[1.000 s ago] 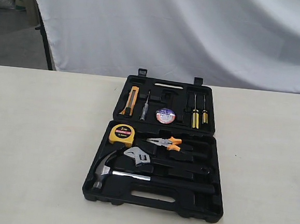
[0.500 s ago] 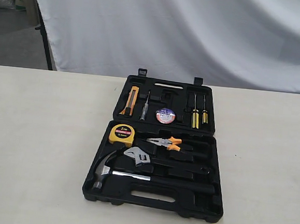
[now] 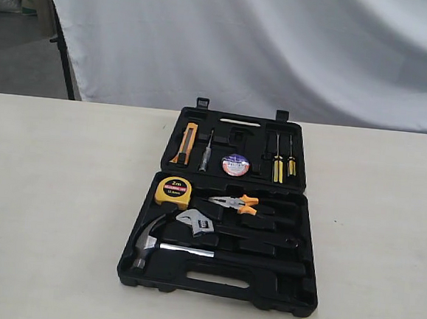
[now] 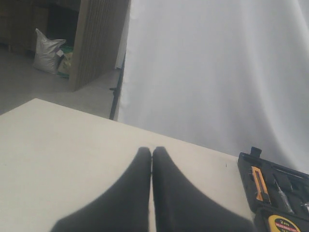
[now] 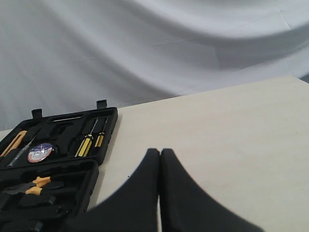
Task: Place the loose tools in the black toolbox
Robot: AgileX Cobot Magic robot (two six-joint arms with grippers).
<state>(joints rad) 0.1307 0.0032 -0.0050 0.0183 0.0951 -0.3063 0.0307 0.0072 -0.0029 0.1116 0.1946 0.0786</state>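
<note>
Left gripper (image 4: pixel 152 151) closed, empty, over table (image 4: pixel 58 145); open black toolbox (image 4: pixel 245 166) nearby, yellow tape measure (image 4: pixel 286 224) inside.

The left gripper (image 4: pixel 152 151) has its two black fingers (image 4: pixel 128 193) pressed together along their inner edges, tips meeting, with nothing between them. It points toward about 12 o'clock, straight ahead, held level. The right gripper (image 5: pixel 160 152) is posed alike: tips touching, empty, also aimed near 12 o'clock. Wrists and arms are hidden.
</note>
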